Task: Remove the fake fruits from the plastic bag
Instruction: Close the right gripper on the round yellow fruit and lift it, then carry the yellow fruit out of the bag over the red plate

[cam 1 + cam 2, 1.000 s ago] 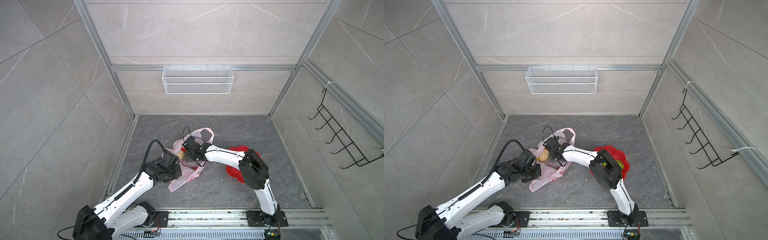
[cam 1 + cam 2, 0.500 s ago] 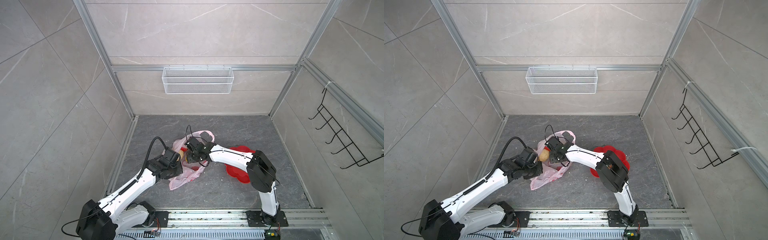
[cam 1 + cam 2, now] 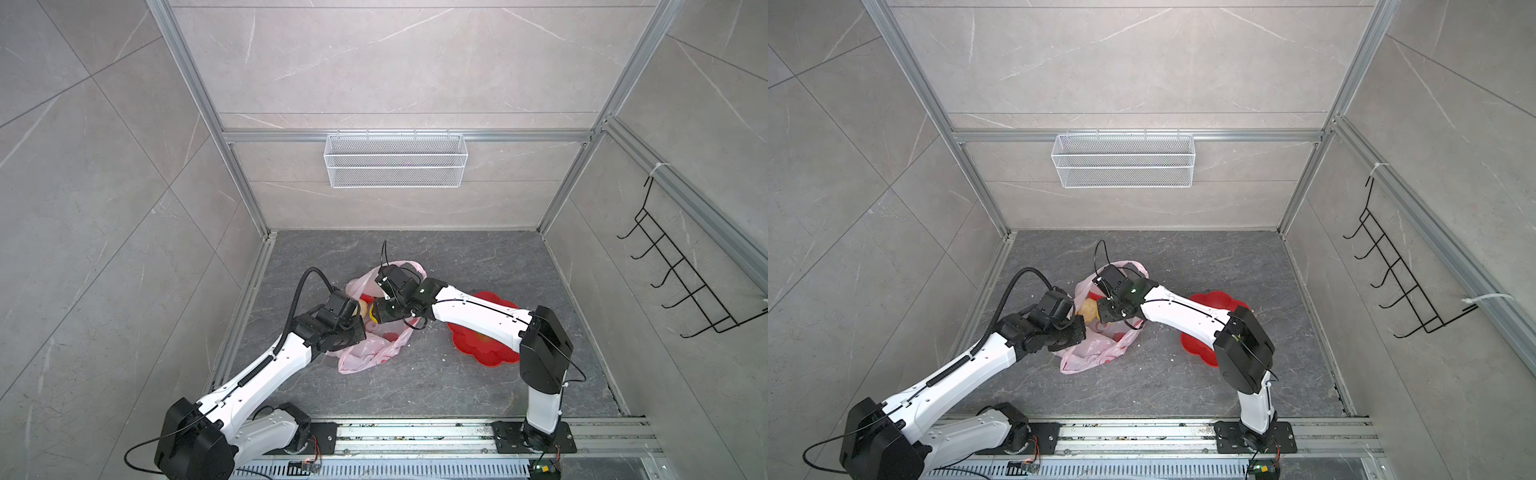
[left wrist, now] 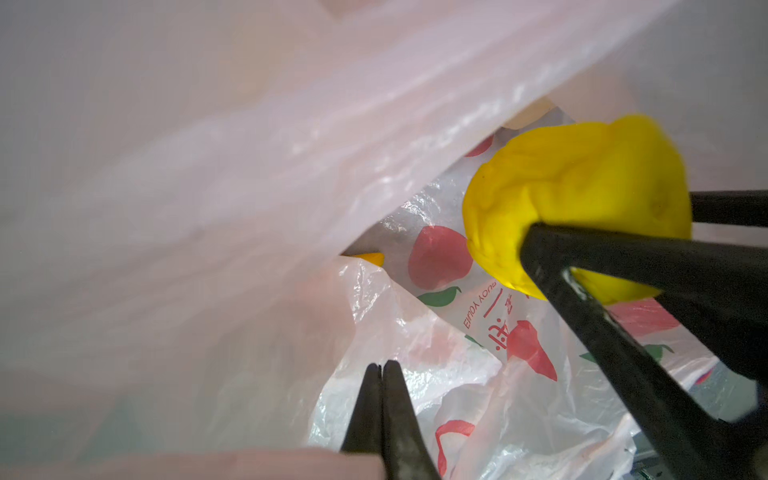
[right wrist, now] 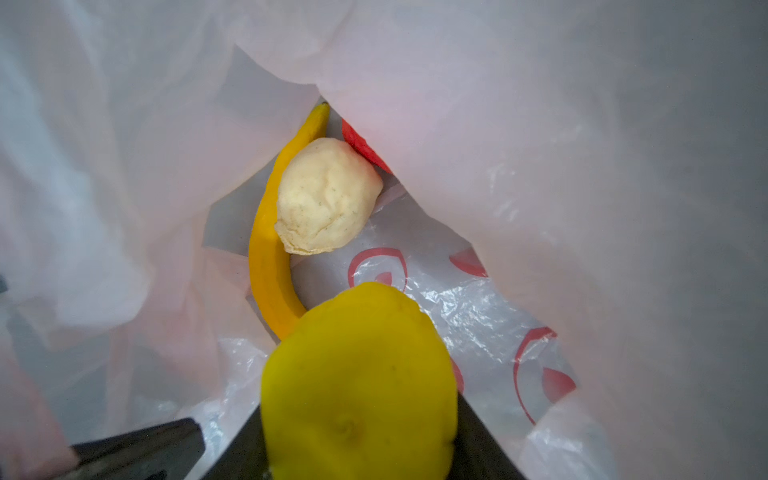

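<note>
- 1 plastic bag (image 3: 362,356)
- 4 fake fruits showing: 1 yellow lumpy ball (image 5: 359,386), 1 banana (image 5: 270,249), 1 cream ball (image 5: 326,199), 1 red piece (image 5: 363,144), mostly hidden
- 1 red dish (image 3: 478,345)
- 1 wire basket (image 3: 395,166)
- 1 hook rack (image 3: 681,282)
- 2 robot arms: left arm (image 3: 266,374), right arm (image 3: 478,311)

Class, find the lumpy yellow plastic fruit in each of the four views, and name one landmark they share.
In a top view: the lumpy yellow plastic fruit is a small patch left of centre.
In a top view: the same patch, left of centre.
Left wrist: close up, held in the right claw.
Right wrist: nearest the camera, before the long yellow banana.
Shared landmark: the thin pale-pink plastic bag around it.
</note>
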Robot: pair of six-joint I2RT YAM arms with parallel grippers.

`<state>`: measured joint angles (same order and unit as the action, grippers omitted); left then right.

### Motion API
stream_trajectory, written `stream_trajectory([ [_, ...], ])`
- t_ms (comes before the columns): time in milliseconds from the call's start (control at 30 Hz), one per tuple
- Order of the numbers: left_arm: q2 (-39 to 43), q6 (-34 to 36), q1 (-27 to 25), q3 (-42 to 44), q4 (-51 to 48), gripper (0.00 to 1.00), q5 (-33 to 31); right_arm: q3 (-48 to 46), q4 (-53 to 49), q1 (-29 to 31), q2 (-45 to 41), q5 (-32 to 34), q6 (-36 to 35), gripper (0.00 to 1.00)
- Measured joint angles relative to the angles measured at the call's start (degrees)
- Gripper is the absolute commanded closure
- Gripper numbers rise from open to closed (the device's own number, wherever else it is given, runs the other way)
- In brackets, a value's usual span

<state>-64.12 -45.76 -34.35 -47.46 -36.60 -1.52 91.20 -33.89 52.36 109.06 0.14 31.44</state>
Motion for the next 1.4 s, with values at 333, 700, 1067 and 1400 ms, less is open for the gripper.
stream_trajectory([
  [333,-0.3,0.7,1.0,-1.0,0.8,1.0,-0.1,1.2,-6.3,0.0,-9.0,-4.2,-2.8,0.63],
  [700,-3.3,2.2,2.1,-3.6,1.2,1.0,-0.3,0.2,-18.6,-0.1,-27.0,-0.1,-4.1,0.63],
  [1067,-4.6,3.3,3.1,-6.0,1.2,1.0,-1.2,-5.4,-28.0,-7.4,-40.2,6.6,-4.1,0.63],
  [1400,-4.6,3.8,3.8,-6.1,1.1,1.0,-1.3,-18.6,-29.4,-15.4,-42.3,8.6,-3.3,0.64],
])
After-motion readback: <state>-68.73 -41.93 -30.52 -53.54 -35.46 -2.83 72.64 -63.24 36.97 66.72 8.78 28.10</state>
